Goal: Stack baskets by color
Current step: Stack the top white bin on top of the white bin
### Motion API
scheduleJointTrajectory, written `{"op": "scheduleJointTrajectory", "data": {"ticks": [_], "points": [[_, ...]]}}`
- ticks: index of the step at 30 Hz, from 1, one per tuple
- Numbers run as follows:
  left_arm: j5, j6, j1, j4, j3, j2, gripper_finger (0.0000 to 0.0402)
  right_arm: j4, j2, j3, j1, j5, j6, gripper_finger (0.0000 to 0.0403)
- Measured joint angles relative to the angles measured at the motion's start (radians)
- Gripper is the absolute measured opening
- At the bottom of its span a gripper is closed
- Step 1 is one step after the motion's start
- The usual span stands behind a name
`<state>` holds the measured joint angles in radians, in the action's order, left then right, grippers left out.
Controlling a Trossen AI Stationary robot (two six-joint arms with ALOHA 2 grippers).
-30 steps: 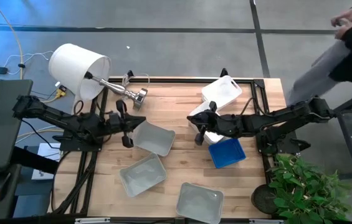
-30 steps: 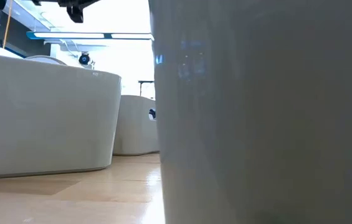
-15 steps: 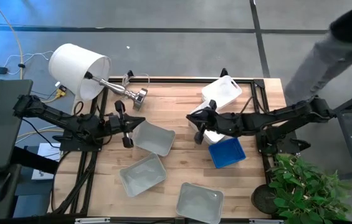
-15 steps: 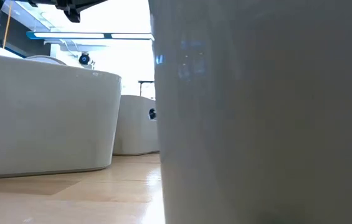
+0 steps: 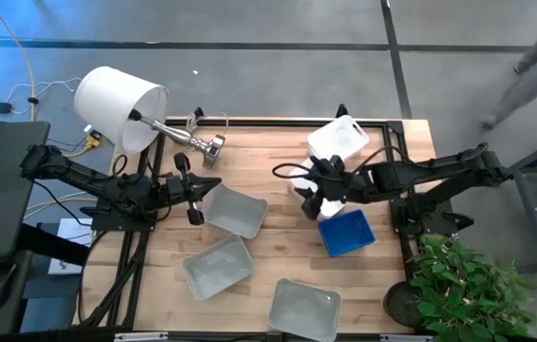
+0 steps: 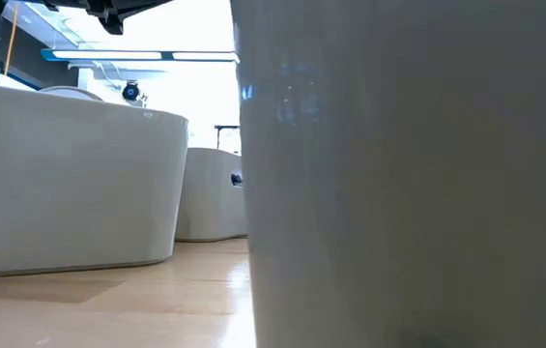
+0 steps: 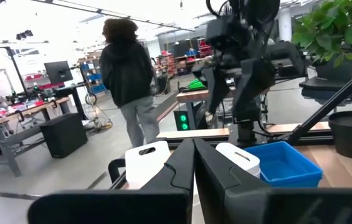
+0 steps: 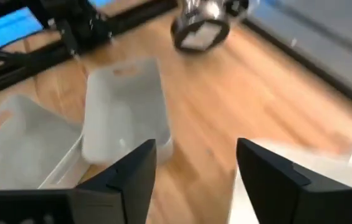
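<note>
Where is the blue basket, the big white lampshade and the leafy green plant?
blue basket [image 5: 347, 233]: high view, on its mesh floor.
lampshade [image 5: 116, 105]: high view, on its white side wall.
plant [image 5: 468, 290]: high view, on its leaves beside the table.

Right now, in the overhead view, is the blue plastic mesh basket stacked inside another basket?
No, the blue plastic mesh basket sits alone on the bare wooden table, beside the white baskets, not in one.

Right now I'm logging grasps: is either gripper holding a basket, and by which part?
Neither. The right gripper is open over the white baskets with nothing between its fingers; the left gripper is shut on nothing, beside a grey basket.
</note>
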<state>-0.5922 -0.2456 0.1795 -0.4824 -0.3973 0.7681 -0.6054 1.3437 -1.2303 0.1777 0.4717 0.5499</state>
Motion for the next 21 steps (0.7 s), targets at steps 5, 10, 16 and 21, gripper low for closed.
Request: {"op": "scheduleJointTrajectory", "data": {"ticks": [5, 10, 16, 21], "points": [[0.000, 0.006, 0.000, 0.000, 0.000, 0.000, 0.0000, -0.081, 0.032, 0.017, 0.007, -0.060, 0.099, 0.0222], [0.000, 0.006, 0.000, -0.007, 0.000, 0.000, 0.0000, -0.119, 0.136, 0.017, 0.020, -0.087, 0.124, 0.0222], [0.001, 0.007, 0.000, -0.011, -0.001, 0.000, 0.0000, -0.136, 0.240, 0.009, 0.009, -0.096, 0.136, 0.0222], [0.001, 0.010, 0.000, -0.011, -0.001, 0.000, 0.0001, -0.234, 0.247, -0.018, -0.011, 0.003, 0.224, 0.0219]]}}
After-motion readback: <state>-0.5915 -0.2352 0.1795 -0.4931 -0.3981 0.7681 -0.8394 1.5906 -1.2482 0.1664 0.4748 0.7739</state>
